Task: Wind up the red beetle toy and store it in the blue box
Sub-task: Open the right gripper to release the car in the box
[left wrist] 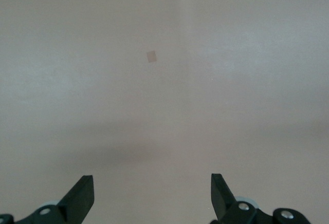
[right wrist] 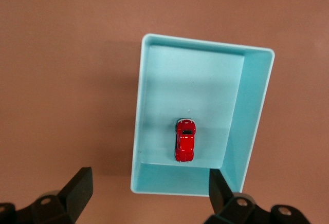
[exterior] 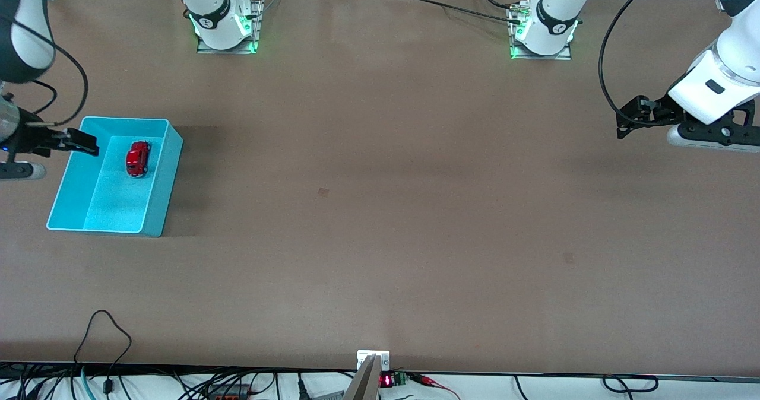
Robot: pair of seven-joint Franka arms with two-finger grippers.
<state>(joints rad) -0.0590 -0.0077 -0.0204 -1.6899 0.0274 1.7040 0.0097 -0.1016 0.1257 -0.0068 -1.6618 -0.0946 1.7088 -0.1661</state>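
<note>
The red beetle toy (exterior: 138, 158) lies on the flat bottom of the blue box (exterior: 164, 180), in the half of the box farther from the front camera, at the right arm's end of the table. In the right wrist view the red beetle toy (right wrist: 185, 141) rests close to one short wall of the blue box (right wrist: 252, 111). My right gripper (exterior: 82, 142) is open and empty, up in the air over the box's outer edge; its jaws (right wrist: 150, 180) stand wide apart. My left gripper (exterior: 628, 118) is open and empty over bare table at the left arm's end (left wrist: 152, 183).
The brown table (exterior: 380, 240) carries a small dark patch (exterior: 323, 191) near its middle, which the left wrist view shows too (left wrist: 151, 56). A black cable loop (exterior: 107, 329) lies at the table's front edge. The arm bases (exterior: 225, 26) stand along the back.
</note>
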